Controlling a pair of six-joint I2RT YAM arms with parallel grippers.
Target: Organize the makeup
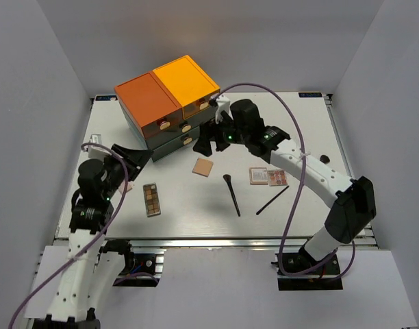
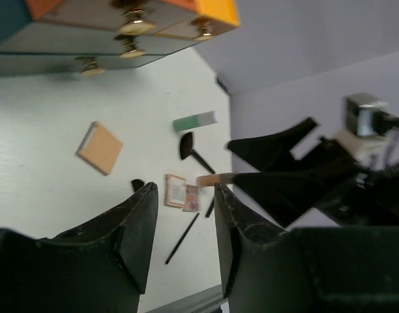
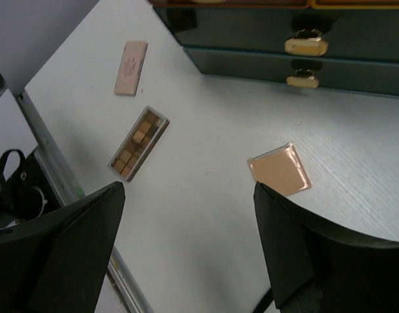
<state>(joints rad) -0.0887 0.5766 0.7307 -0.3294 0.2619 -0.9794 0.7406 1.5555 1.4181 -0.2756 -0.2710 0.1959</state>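
Observation:
The makeup lies spread on the white table. A tan square compact [image 1: 203, 166] [image 3: 278, 170] lies in front of the drawers. A brown eyeshadow palette [image 1: 152, 199] [image 3: 138, 143] is at the left. A pink palette [image 1: 267, 176] [image 2: 182, 193] and two black-handled brushes [image 1: 231, 194] [image 1: 272, 200] are at the right. A green-white bottle [image 2: 195, 121] lies beyond the compact, and a flat beige piece [image 3: 131, 67] is near the left edge. My left gripper [image 1: 131, 159] [image 2: 184, 189] hangs partly open and empty. My right gripper [image 1: 208, 140] [image 3: 188, 189] is wide open above the compact, holding nothing.
The orange-topped dark-green drawer box [image 1: 165, 103] [image 3: 284, 39] stands at the back left, its drawers shut, brass knobs facing me. My right arm [image 2: 304, 169] fills the right of the left wrist view. The table's metal front rail [image 1: 209, 240] runs along the near edge.

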